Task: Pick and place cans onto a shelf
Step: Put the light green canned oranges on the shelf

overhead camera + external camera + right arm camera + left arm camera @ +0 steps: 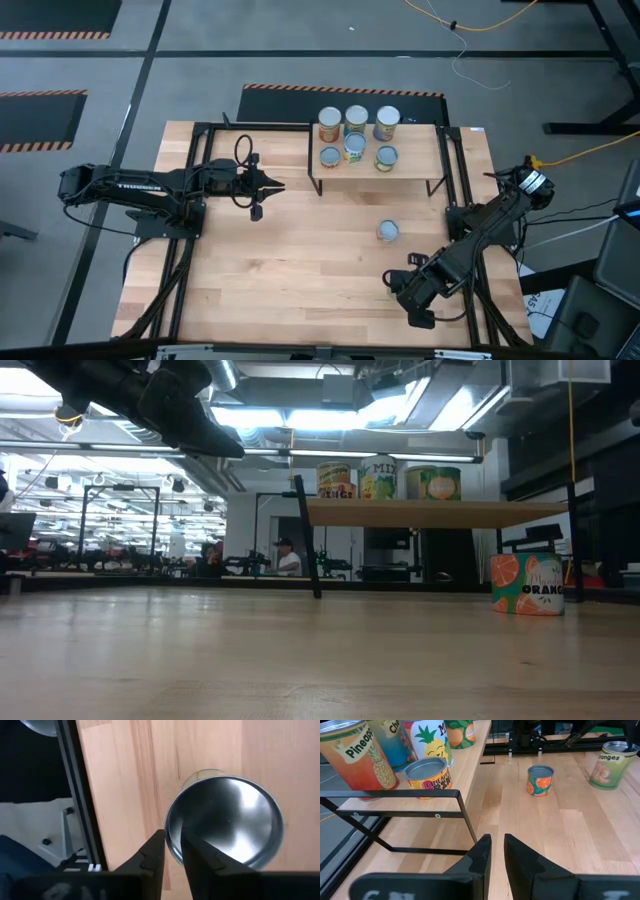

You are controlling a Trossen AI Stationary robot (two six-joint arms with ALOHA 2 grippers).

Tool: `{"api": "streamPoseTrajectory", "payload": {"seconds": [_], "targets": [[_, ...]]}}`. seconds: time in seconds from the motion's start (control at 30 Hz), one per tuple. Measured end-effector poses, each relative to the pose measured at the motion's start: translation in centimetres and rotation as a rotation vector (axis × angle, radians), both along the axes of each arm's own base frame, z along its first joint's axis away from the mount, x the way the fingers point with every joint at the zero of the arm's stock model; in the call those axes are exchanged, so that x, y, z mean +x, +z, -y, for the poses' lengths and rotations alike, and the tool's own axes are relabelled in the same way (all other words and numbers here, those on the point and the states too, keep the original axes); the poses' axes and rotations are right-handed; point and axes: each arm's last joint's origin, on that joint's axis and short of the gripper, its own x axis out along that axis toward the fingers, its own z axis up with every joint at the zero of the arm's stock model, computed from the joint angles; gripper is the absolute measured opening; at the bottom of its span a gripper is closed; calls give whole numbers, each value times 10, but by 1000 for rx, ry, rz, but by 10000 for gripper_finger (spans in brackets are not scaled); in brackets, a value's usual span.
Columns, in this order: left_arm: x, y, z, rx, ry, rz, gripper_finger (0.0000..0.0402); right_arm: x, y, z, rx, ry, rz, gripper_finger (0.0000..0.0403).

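Observation:
The shelf (420, 165) stands at the table's far middle with several cans (356, 135) on its top board; it also shows in the low view (440, 513). A small teal-and-orange can (388, 231) stands on the table in front of the shelf. My left gripper (278, 187) hovers slightly open and empty by the shelf's left end (465, 765). My right gripper (395, 282) is near the table's front right, fingers slightly open over the rim of a green-labelled can (610, 765) with a silvery hollow top (225, 820). My right gripper has the can's rim (169, 832) in the narrow gap between its two fingers, one finger over the hollow inside and one outside the wall. The fingers come from above, pointing down. The can's bottom is on the table.
Black metal frame rails (190, 200) run along the table's left and right sides (462, 180). Bare wood lies between the shelf and the front edge. People sit in the room beyond the table (285, 555).

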Motion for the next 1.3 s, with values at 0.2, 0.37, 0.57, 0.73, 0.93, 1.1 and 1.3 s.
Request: {"api": "streamPoseTrajectory", "payload": {"seconds": [0.2,0.37,0.57,0.73,0.93,1.1,1.3], "targets": [[0,0,0,0,0,0,44,3,-6,-3,-18,40,-3,69],[0,0,0,0,0,0,44,4,-7,-3,-58,33,30,54],[0,0,0,0,0,0,44,6,-8,-1,-102,20,69,8],[0,0,0,1,0,0,44,6,-8,-1,-111,16,76,6],[0,0,0,1,0,0,44,8,-3,-2,-116,11,84,3],[0,0,0,1,0,0,44,10,13,-1,-182,0,92,2],[0,0,0,1,-1,0,44,12,42,7,-225,-17,54,2]]}}
